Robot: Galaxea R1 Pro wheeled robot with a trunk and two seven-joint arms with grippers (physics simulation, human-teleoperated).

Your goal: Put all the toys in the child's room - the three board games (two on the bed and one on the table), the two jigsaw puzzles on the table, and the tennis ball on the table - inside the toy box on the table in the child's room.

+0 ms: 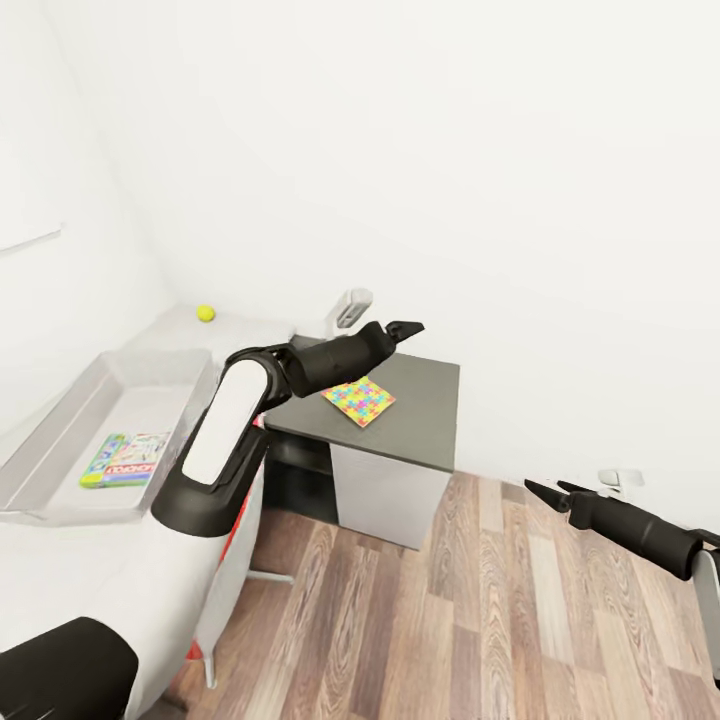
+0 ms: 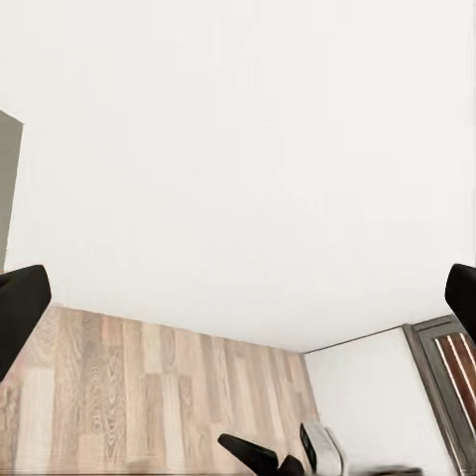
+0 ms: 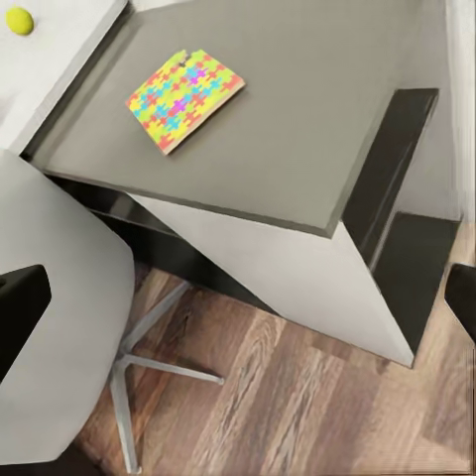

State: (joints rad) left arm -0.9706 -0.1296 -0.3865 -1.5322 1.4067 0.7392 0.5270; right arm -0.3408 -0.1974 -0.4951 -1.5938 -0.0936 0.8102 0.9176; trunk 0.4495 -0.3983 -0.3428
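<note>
Puzzle point(image 1: 360, 401) flat on dark counter point(image 1: 420, 415) section. Ball point(image 1: 205, 313) at far corner. Game point(image 1: 125, 459) in toy box point(image 1: 60, 420). Left end effector point(image 1: 405, 328) open in mid-air; right end effector point(image 1: 548, 490) open, empty.

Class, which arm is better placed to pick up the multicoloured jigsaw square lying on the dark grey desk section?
Left: its hand is nearer to the multicoloured jigsaw square, while the right hand hangs lower, out over the wood-plank floor.

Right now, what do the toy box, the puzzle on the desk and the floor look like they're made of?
The toy box looks like matte light-grey plastic: thin, smooth, sloping walls. The jigsaw puzzle seems printed card, a thin flat sheet of bright interlocking pieces, no gloss. The floor reads as wood planks or laminate: grain streaks and plank seams, slight sheen.
</note>
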